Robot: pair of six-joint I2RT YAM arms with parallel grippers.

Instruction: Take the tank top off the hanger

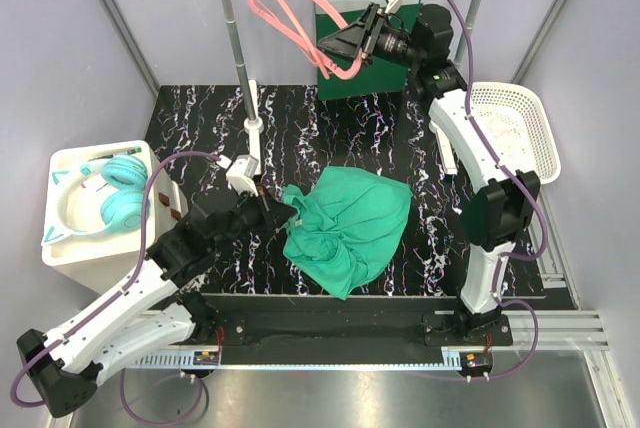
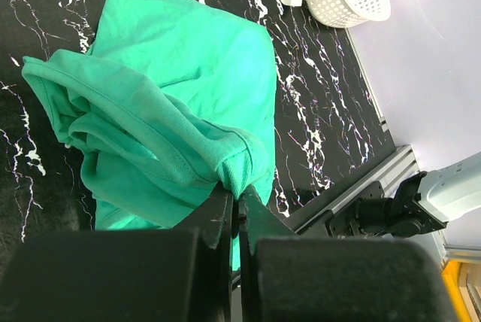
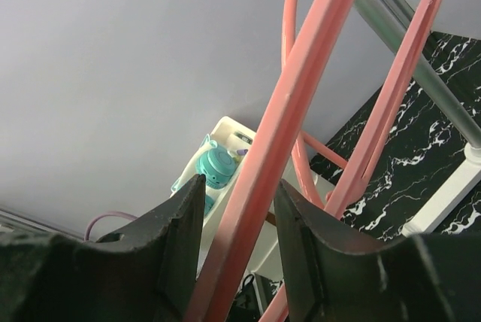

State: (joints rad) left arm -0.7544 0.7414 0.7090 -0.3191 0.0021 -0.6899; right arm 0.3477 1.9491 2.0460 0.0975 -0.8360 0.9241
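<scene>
Right edge: white basket point(image 1: 510, 128). Left: teal headphones point(image 1: 120, 198) on a white box point(image 1: 80, 243). Rack pole point(image 1: 235, 38) stands far, left of centre.

Tank top point(image 1: 350, 228) lies crumpled mid-table point(image 1: 200, 118), well apart from the pink hanger point(image 1: 290, 8).

Left arm low, reaching in from near left. Left gripper point(image 2: 234, 209) pinched tight on the tank top's hem.

Right arm raised far. Right gripper point(image 3: 239, 186) clamped on the hanger's bar.

hanger point(image 3: 291, 119) cut off by frame edges, tank top point(image 2: 173, 89) fold hidden between jaws
</scene>
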